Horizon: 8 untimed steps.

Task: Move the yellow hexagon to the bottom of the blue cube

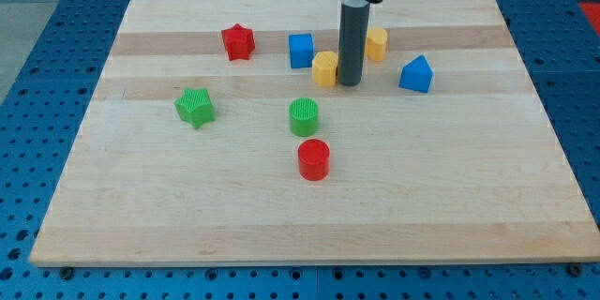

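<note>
The yellow hexagon stands on the wooden board, just below and to the right of the blue cube. My tip is right beside the hexagon on its right, close to touching it. A second yellow block sits right of the rod, partly hidden behind it; its shape is unclear.
A red star lies left of the blue cube. A blue triangular block is to the right. A green star, a green cylinder and a red cylinder lie lower on the board.
</note>
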Motion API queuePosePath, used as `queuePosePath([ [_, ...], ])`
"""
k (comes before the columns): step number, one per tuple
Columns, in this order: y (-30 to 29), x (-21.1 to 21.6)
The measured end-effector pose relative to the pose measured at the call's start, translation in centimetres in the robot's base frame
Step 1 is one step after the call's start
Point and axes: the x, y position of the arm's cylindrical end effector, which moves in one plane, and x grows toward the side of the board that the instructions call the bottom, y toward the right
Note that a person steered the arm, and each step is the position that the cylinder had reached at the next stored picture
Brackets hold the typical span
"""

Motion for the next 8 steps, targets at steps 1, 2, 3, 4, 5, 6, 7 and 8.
queuePosePath([
  [1, -0.1, 0.0],
  [2, -0.8, 0.0],
  [3, -2.3, 0.0],
  [4, -2.3, 0.0],
  [5, -2.3, 0.0],
  [6, -1.6, -1.2],
  [7, -1.3, -2.9],
  [8, -1.5, -3.5],
])
